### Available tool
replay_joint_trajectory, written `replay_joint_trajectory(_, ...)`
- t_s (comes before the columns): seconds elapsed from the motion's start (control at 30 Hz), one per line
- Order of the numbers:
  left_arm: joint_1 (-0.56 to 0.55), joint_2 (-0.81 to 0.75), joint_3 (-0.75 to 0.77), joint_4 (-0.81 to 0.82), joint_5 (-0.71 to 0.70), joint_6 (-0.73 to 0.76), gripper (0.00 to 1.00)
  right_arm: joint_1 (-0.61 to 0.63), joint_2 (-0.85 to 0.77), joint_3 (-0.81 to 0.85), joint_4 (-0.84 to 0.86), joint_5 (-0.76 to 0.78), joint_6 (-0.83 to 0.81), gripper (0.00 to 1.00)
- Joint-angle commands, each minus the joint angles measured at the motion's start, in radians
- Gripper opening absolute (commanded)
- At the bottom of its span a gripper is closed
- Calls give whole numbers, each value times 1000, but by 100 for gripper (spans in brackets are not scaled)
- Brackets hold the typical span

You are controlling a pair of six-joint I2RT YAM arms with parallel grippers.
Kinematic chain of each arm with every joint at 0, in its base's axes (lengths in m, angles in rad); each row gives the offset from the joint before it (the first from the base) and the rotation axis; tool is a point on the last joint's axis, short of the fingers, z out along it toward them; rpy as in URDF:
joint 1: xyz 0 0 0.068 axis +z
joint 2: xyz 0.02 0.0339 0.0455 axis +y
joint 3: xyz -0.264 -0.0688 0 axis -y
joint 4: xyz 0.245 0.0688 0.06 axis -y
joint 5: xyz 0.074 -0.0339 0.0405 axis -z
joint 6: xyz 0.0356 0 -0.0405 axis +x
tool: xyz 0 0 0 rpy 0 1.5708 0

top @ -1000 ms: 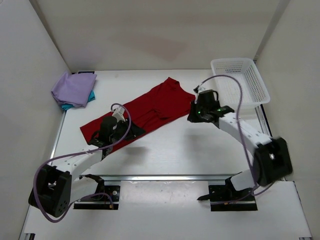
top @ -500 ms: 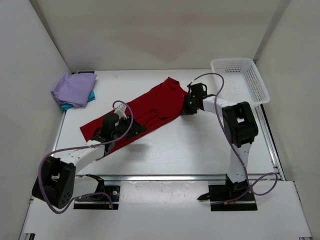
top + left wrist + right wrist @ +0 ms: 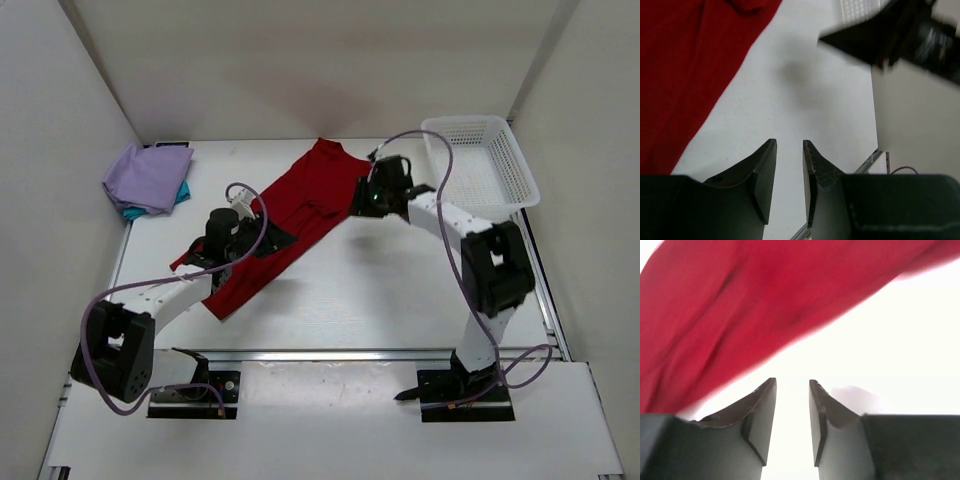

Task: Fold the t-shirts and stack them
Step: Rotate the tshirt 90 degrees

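Observation:
The deep red t-shirt [image 3: 300, 205] lies stretched out diagonally on the white table, from the back centre down toward the front left. My left gripper [image 3: 275, 243] hovers at its right edge. In the left wrist view the left gripper [image 3: 789, 142] shows a narrow empty gap over bare table, with the red t-shirt [image 3: 680, 75] to the left. My right gripper [image 3: 358, 203] sits at the shirt's upper right edge. In its wrist view the right gripper [image 3: 792, 381] is open and empty, the red t-shirt [image 3: 740, 300] just beyond. The folded lavender t-shirt [image 3: 148, 175] rests on the teal t-shirt [image 3: 130, 212] at the back left.
A white mesh basket [image 3: 480, 160] stands at the back right corner, close behind the right arm. White walls enclose the table on three sides. The right arm's black wrist [image 3: 900, 30] fills the upper right of the left wrist view.
The red t-shirt has swung to a steeper diagonal, its far end toward the back and its near end toward the front. The right gripper has gone from shut to open, letting go of the cloth.

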Motion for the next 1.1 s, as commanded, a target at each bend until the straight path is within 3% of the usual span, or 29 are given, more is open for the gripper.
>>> replay_joint_trajectory(0.0, 77, -102, -11, -16, 6, 19, 38, 121, -127, -252, 209, -66, 127, 32)
replay_joint_trajectory(0.1, 139, -155, -25, -47, 26, 27, 38, 288, -135, -346, 339, -45, 216, 36)
replay_joint_trajectory(0.2, 147, -182, -7, -96, 26, 50, 39, 391, -29, -298, 393, -15, 272, 38)
replay_joint_trajectory(0.5, 202, -244, -24, -97, 52, 45, 40, 448, 232, -124, 391, 50, 402, 40)
replay_joint_trajectory(0.57, 203, -233, -27, -90, 57, 47, 40, 445, 261, -115, 394, 53, 434, 17)
replay_joint_trajectory(0.63, 203, -224, -42, -82, 52, 45, 40, 436, 259, -126, 394, 37, 444, 12)
replay_joint_trajectory(0.67, 199, -222, -41, -77, 52, 44, 40, 431, 253, -139, 393, 35, 444, 3)
replay_joint_trajectory(0.77, 191, -207, -42, -80, 40, 56, 40, 391, 158, -271, 426, 29, 418, 0)
replay_joint_trajectory(0.9, 130, -184, -53, -96, -4, 91, 40, 275, -141, -576, 459, 3, 353, 0)
replay_joint_trajectory(0.97, 93, -144, -71, -96, -17, 99, 39, 160, -307, -696, 436, -43, 317, 0)
replay_joint_trajectory(1.03, 24, -118, -58, -132, -43, 130, 40, 73, -380, -773, 376, -132, 277, 7)
replay_joint_trajectory(1.07, -11, -107, -51, -166, -82, 172, 41, 23, -421, -809, 341, -170, 246, 21)
